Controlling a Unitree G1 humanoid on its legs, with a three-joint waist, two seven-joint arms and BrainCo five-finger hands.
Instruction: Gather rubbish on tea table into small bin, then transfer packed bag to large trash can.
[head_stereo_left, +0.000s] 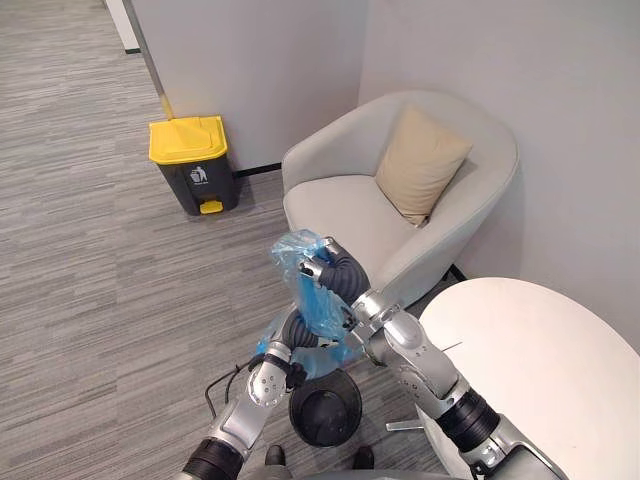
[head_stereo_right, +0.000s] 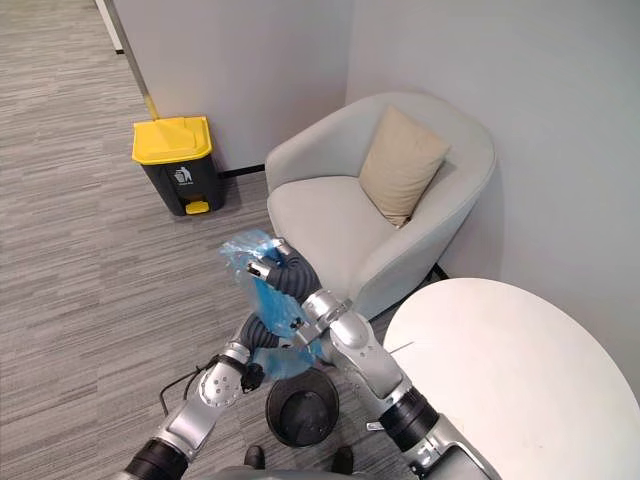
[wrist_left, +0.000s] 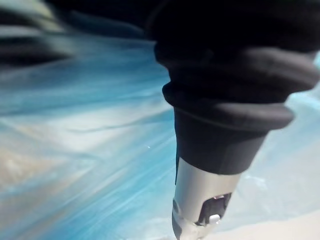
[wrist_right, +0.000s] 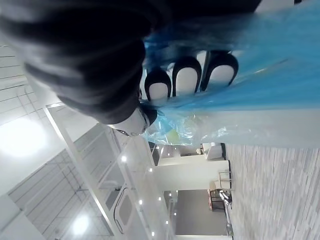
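A crumpled blue plastic bag (head_stereo_left: 322, 308) hangs in the air above the small black round bin (head_stereo_left: 325, 408) on the floor. My right hand (head_stereo_left: 318, 264) is raised and grips the bag's gathered top; in the right wrist view its dark-tipped fingers (wrist_right: 186, 79) curl over the blue film (wrist_right: 265, 75). My left hand (head_stereo_left: 298, 328) is lower, pushed into the bag's underside, with its fingers hidden by the plastic (wrist_left: 90, 125). The large trash can (head_stereo_left: 192, 162), dark grey with a yellow lid, stands shut by the wall at the far left.
The white round tea table (head_stereo_left: 540, 370) is at the lower right, its top bare. A light grey armchair (head_stereo_left: 340, 215) with a beige cushion (head_stereo_left: 420, 162) stands behind the bag. Grey carpet stretches between me and the large can.
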